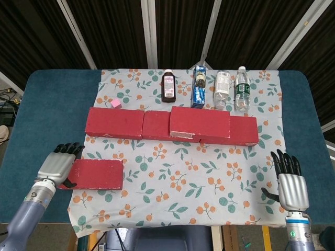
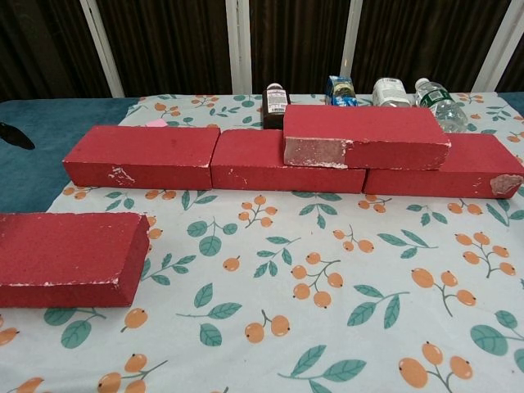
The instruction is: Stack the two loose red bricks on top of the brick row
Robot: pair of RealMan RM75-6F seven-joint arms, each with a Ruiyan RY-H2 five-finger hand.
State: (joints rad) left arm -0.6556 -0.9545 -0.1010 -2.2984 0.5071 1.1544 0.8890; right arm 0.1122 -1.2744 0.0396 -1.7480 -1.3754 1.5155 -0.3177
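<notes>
A row of red bricks runs across the flowered cloth. One red brick lies stacked on the row, right of middle. A loose red brick lies flat at the cloth's front left. My left hand hovers at this brick's left end, fingers spread, thumb beside the brick's near corner; it holds nothing. In the chest view only a dark fingertip shows at the left edge. My right hand stands open at the front right, fingers pointing away, apart from everything.
Behind the row lie a brown bottle, a blue carton and two clear bottles. A small pink cube sits behind the row's left end. The blue table flanks the cloth.
</notes>
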